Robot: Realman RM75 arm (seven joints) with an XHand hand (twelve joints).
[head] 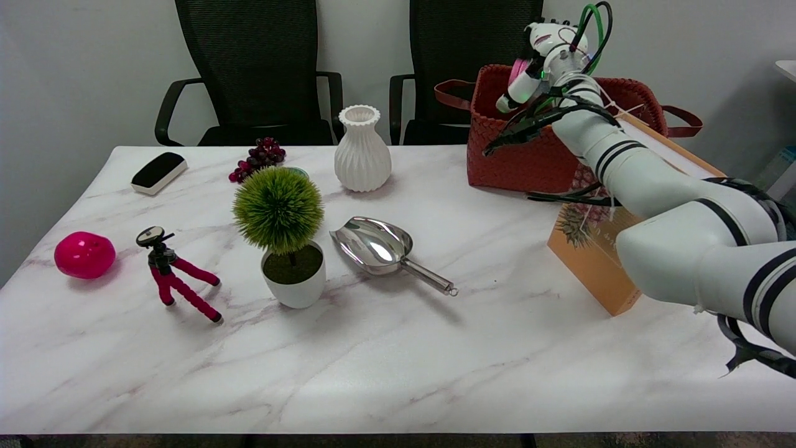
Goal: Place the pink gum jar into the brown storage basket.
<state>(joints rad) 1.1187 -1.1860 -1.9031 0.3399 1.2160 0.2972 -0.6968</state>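
Head view shows the right hand [540, 59] releasing the pink gum jar [517, 70] in the air above the brown storage basket [528, 149] (only a pink edge visible); carrying seems done; finishing the release remains.

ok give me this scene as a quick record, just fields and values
right hand: right hand raised over the basket, releasing the pink jar
jar: mostly hidden by the hand, being released
basket: brown woven, far right of the table, beside an orange box
middle: white vase, potted plant, metal scoop, grapes
left side: pink ball, small red tripod, black-and-white eraser
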